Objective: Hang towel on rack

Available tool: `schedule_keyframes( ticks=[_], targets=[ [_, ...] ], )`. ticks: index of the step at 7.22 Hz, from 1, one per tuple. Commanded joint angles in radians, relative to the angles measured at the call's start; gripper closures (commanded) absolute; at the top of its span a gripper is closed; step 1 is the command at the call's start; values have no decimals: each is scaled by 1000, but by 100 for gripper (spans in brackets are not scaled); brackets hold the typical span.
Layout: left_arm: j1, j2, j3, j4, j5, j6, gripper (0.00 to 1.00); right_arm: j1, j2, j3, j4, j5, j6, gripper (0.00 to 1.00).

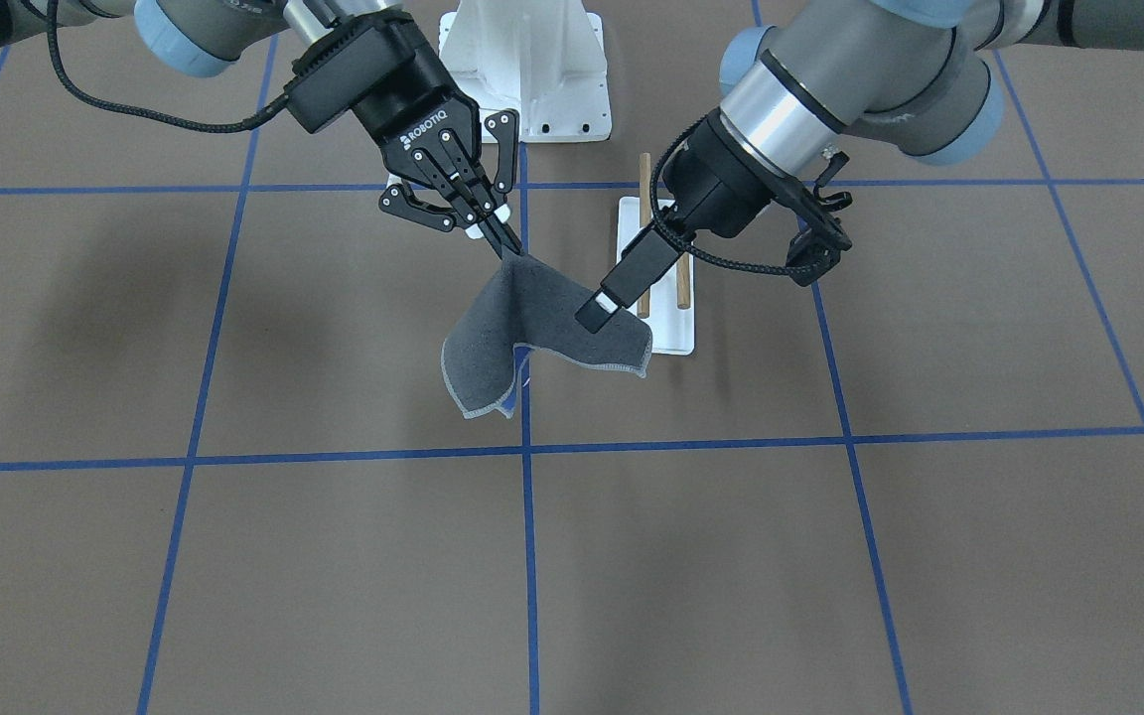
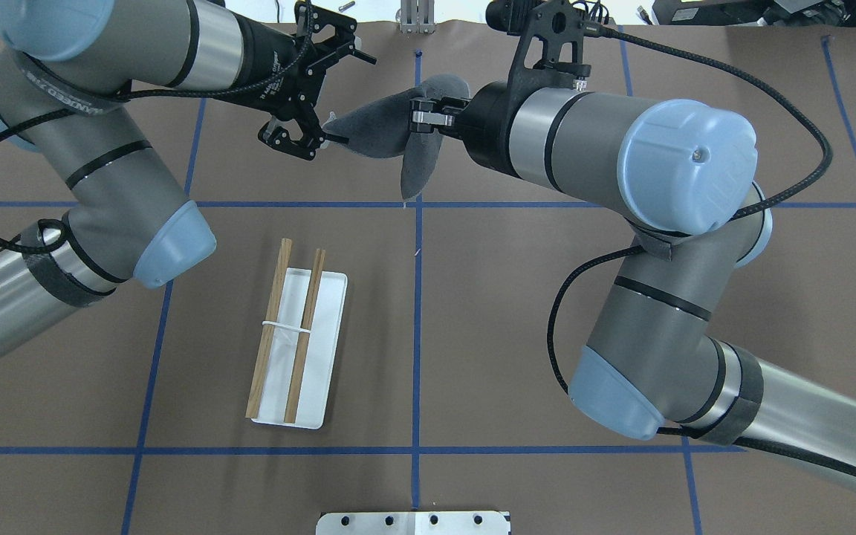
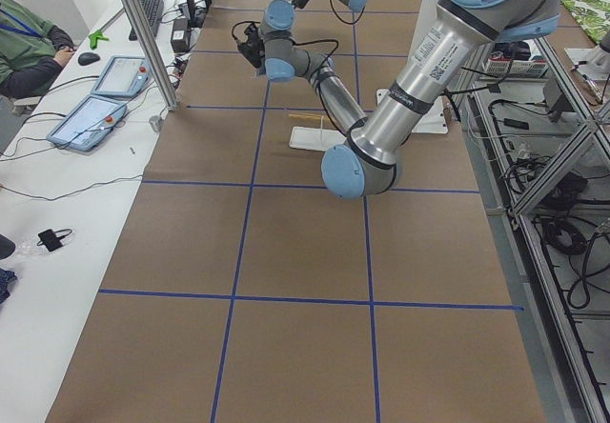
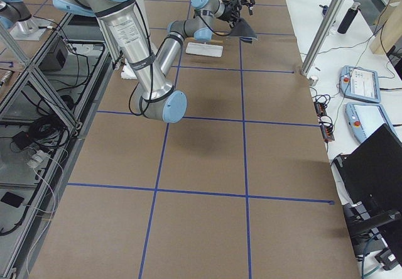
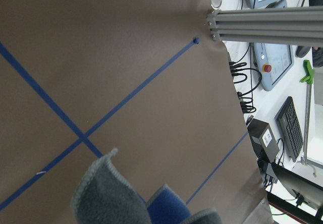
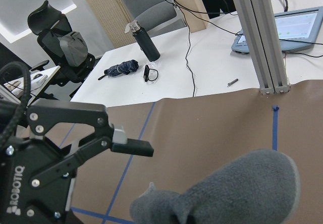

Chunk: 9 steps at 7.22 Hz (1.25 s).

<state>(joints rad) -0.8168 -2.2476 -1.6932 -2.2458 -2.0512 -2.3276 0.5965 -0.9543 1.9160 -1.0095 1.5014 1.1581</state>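
Note:
The dark grey towel (image 1: 532,318) hangs in the air, its blue underside showing in the left wrist view (image 5: 166,209). My right gripper (image 1: 509,248) is shut on the towel's upper corner; it is seen edge-on in the overhead view (image 2: 417,117). My left gripper (image 2: 354,99) is open. The towel's (image 2: 376,134) free end lies between its fingers, close to one fingertip. In the front view the left gripper (image 1: 594,316) shows edge-on over the towel. One left finger (image 6: 133,147) shows above the towel's tip (image 6: 151,201). The rack (image 2: 328,327) stands bare on the table, nearer the robot on the left.
A white metal pedestal (image 1: 532,70) with bolt holes stands at the robot's edge of the table, also in the overhead view (image 2: 413,522). An aluminium post (image 6: 257,37) rises at the far table edge, with the operators' desk behind it. Blue tape lines grid the brown tabletop.

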Motion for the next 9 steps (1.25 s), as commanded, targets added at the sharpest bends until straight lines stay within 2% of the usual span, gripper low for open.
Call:
schedule_keyframes(
  ticks=[1,2,3,4,5,7,8,9],
  targets=[
    [22,8,-8,-29,28,-27,5,-4,0,1,2,-15,0,100],
    [34,8,-9,-37,58,-26,36,-4,0,1,2,-17,0,100],
    [36,8,-16,-58,63,-24,74,-6,-3,1,2,-17,0,100],
    [36,14,-14,-93,63,-25,97,-14,-4,1,2,-18,0,100],
    [35,25,-16,-98,63,-15,100,-20,-10,1,2,-18,0,100],
    [35,25,-16,-98,65,-12,100,-30,-17,1,0,-18,-1,100],
    [35,23,-19,-98,66,-13,100,-37,-15,0,3,-12,0,53],
    [33,23,-19,-98,74,-13,100,-43,-17,4,0,-13,6,1]
  ],
)
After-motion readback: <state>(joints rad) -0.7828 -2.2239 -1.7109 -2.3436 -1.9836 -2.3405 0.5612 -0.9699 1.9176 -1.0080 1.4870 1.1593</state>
